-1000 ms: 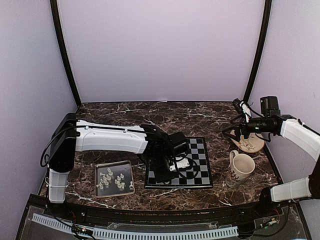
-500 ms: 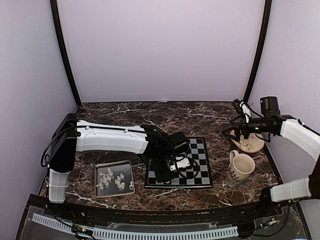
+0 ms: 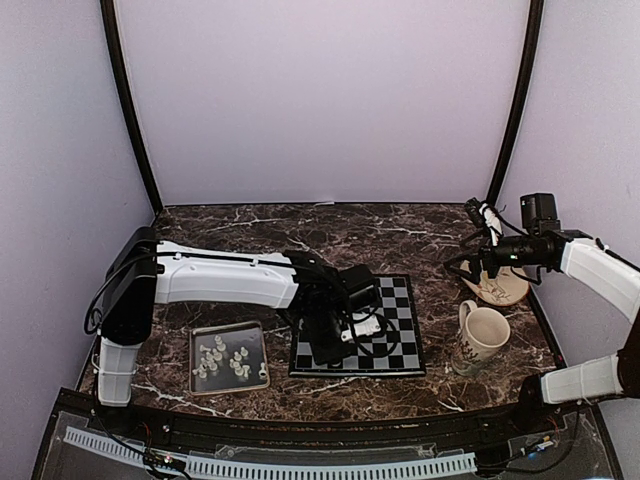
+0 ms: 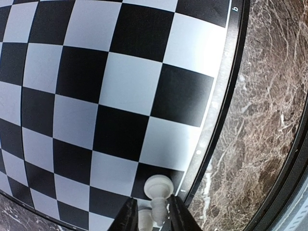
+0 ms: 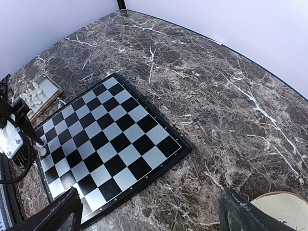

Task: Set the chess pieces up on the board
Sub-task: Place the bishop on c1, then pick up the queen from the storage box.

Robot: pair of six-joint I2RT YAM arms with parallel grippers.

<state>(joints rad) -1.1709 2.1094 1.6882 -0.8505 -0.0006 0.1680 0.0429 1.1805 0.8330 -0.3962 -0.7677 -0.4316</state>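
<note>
Hardly anything has shifted from above: my left gripper (image 3: 322, 345) hangs low over the near-left corner of the board (image 3: 400, 322), other pieces (image 3: 225, 360) in the tray (image 3: 262, 350). Left wrist: its jaws closely flank a pawn (image 4: 159, 185) on a black edge square; I cannot tell whether they pinch it. Right wrist: my right gripper (image 5: 149, 211) is spread wide, empty.

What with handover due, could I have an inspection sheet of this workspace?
Surface: dark brown marbled table.
Job's things: black and light-grey square chessboard at centre; two whitish chess pieces on edge squares; other whitish pieces in the silver metal tray to its left.
Clutter: cream ceramic mug and beige plate at right.
Grippers: left gripper straddles a piece on the board, grip unclear; right gripper open, holding nothing.
Cables: black cables loop at both wrists.
Surroundings: plain lilac walls, black corner poles.
</note>
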